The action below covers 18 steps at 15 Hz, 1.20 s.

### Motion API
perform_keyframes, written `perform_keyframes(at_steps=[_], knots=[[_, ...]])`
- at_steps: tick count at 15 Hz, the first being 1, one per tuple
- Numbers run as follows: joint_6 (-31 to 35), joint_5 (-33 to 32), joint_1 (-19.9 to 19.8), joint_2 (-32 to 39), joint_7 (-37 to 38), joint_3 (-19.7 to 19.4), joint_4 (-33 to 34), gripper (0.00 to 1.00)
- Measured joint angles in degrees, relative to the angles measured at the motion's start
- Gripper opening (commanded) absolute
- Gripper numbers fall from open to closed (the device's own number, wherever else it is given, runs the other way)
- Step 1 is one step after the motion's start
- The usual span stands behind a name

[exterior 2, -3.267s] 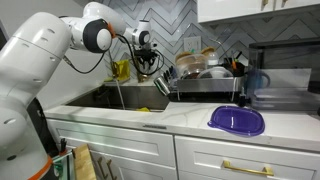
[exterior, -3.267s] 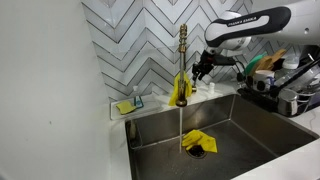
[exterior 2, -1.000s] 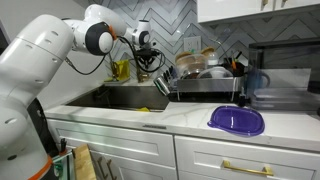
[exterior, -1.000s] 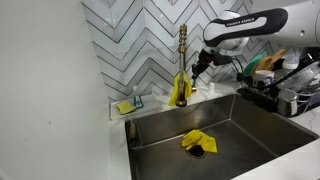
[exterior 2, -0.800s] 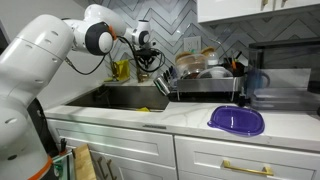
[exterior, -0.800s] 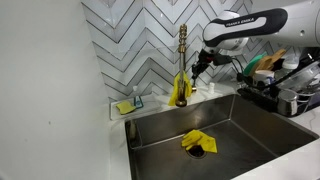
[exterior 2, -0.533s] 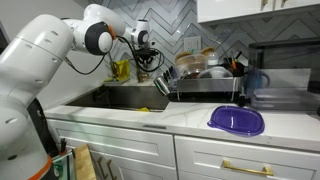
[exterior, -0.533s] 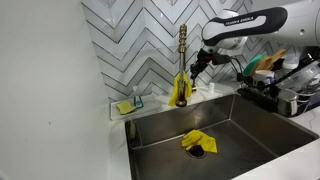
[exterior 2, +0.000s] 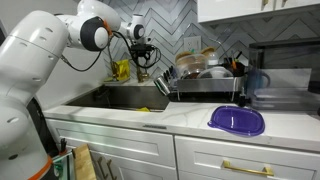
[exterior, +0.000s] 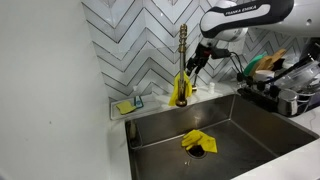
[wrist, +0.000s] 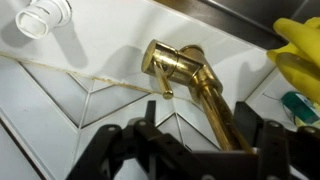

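My gripper [exterior: 192, 66] hangs by the gold faucet [exterior: 182, 55] behind the sink [exterior: 160, 128]. In the wrist view the faucet's gold body and small lever [wrist: 175, 68] fill the middle. The gripper [wrist: 205, 140] is open, its black fingers [wrist: 140, 135] standing on either side of the gold stem without touching it. It holds nothing. A yellow rubber glove [exterior: 181, 92] is draped at the faucet's foot. In an exterior view the gripper [exterior 2: 143, 57] shows above the sink's back edge.
A crumpled yellow rubber glove [exterior: 197, 141] lies over the sink drain. A sponge holder [exterior: 126, 105] stands at the back corner. A loaded dish rack [exterior 2: 205, 75] stands beside the sink, and a purple lid [exterior 2: 237, 120] rests on the counter. Chevron tiles back the faucet.
The gripper has opened, let go of the faucet and risen a little along it. The water stream seen in the earliest frames has stopped.
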Motion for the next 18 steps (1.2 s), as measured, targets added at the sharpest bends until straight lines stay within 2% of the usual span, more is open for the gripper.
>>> perform_keyframes(at_steps=[6, 12, 15, 18], knots=[[-0.55, -0.21, -0.24, -1.92, 1.37, -1.73, -0.01, 1.0], [-2.72, -3.64, -1.13, -7.2, 7.25, -6.07, -1.37, 1.0], [-1.87, 0.13, -4.18, -11.34, 7.42, -5.62, -5.41, 1.0], [0.69, 8.9, -8.98, -16.72, 2.33, -3.7, -12.34, 1.0]])
